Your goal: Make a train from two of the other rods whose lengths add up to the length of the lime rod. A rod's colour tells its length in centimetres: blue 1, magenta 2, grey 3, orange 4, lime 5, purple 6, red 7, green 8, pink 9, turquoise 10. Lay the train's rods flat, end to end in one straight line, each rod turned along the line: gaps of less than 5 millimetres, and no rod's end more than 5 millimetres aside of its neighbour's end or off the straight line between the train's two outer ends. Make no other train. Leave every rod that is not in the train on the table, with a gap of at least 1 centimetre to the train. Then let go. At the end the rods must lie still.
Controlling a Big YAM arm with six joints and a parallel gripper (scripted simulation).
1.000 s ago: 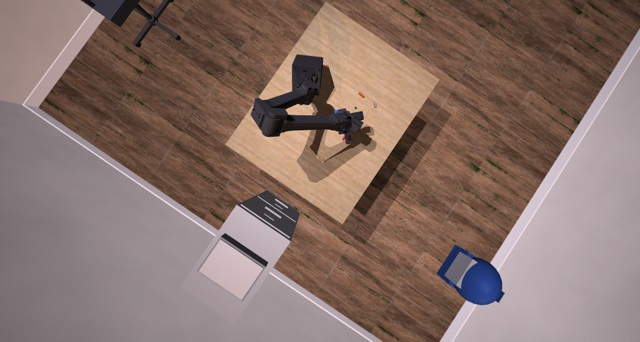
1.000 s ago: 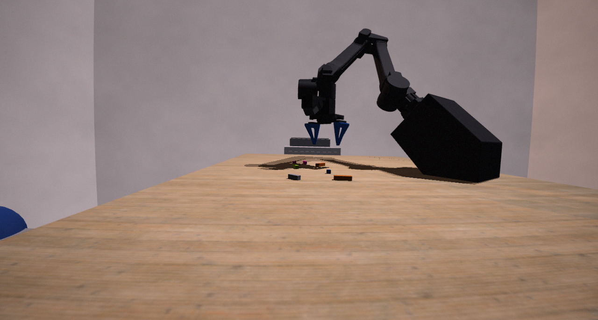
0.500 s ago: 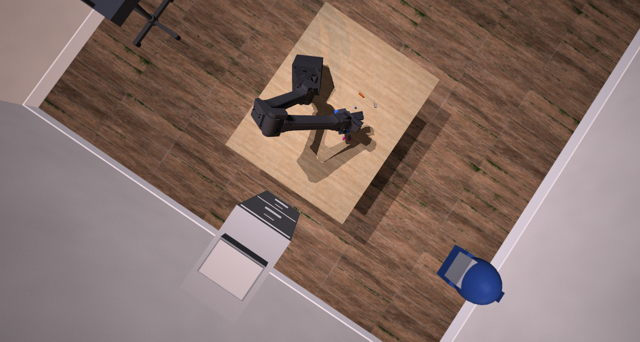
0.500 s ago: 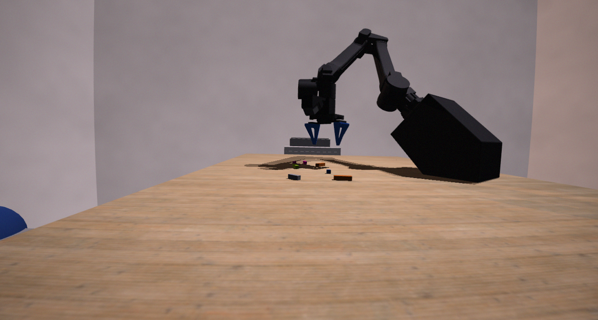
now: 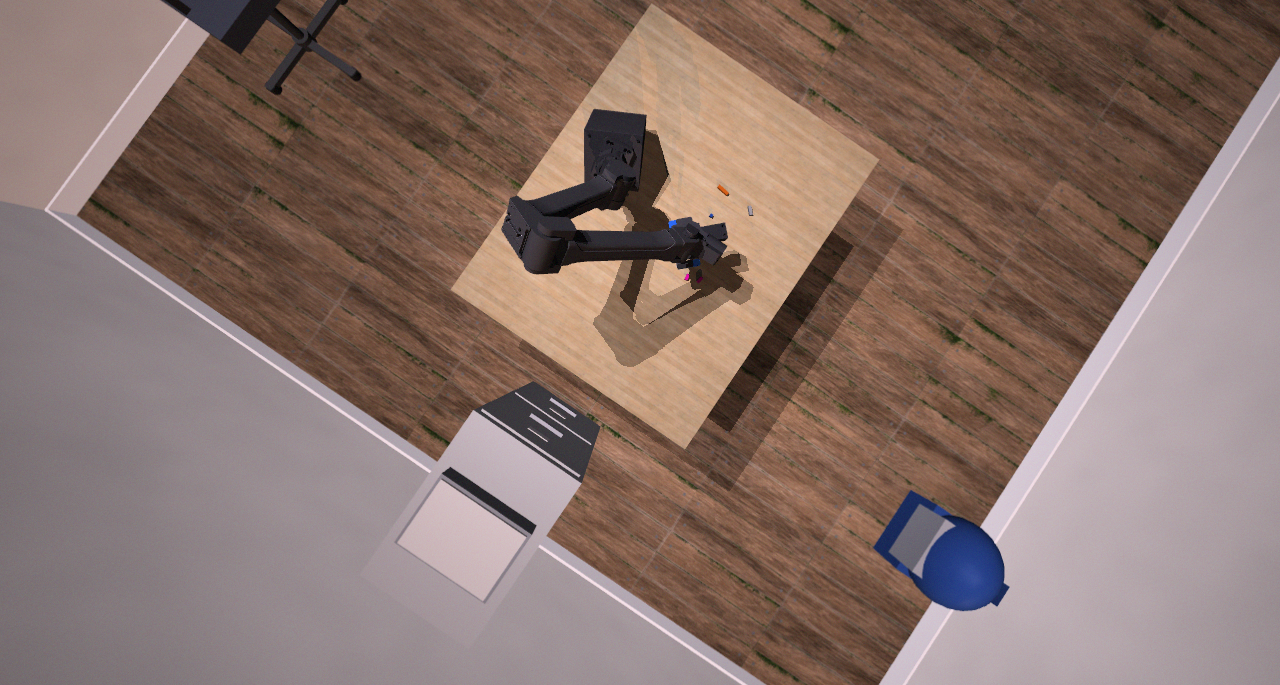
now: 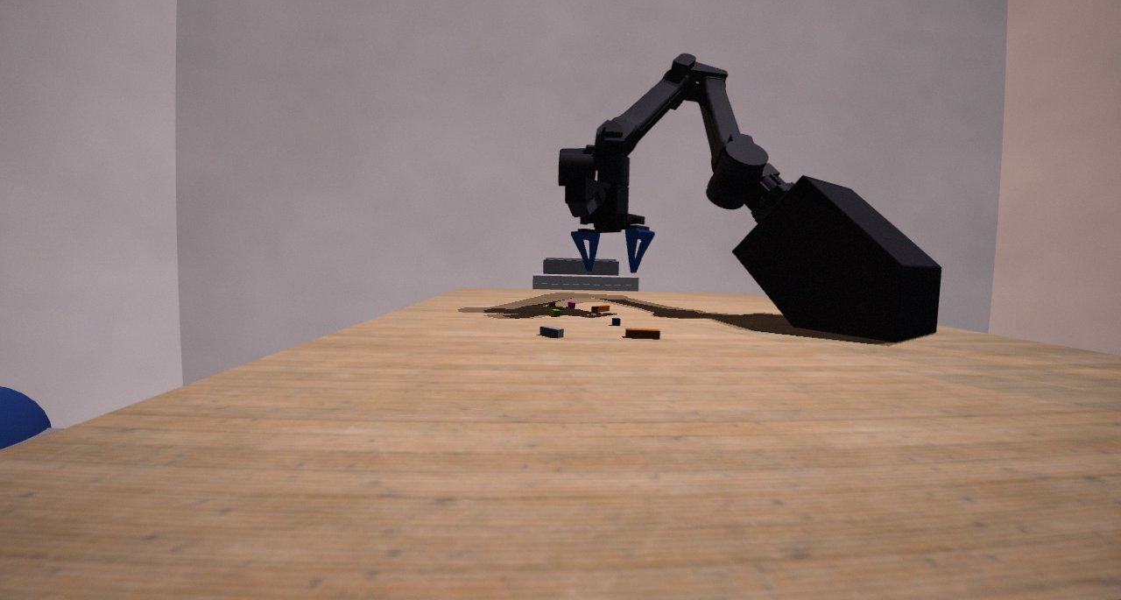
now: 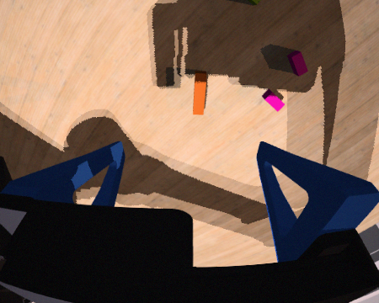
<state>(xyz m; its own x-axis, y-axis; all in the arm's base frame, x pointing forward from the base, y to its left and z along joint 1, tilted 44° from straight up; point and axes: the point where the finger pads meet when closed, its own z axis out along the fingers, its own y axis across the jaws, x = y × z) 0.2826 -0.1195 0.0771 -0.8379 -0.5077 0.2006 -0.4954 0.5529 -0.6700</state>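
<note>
My gripper [image 7: 190, 149] [image 6: 612, 251] is open and empty, and hangs above the table. In the wrist view a short orange rod [image 7: 200, 93] lies flat just ahead of the fingers, half in shadow. Two magenta rods lie to its right, one bright [image 7: 274, 100] and one in shadow [image 7: 297, 62]. A second orange rod [image 6: 642, 333] and a grey rod [image 6: 552, 330] lie apart, nearer the exterior view; they also show in the overhead view, orange [image 5: 723, 188] and grey [image 5: 750, 208].
The arm's black base [image 5: 615, 144] stands on the table at the right in the exterior view. The arm casts a broad shadow over the rods under the gripper. A cabinet [image 5: 501, 493] and a blue object [image 5: 953, 560] stand on the floor off the table.
</note>
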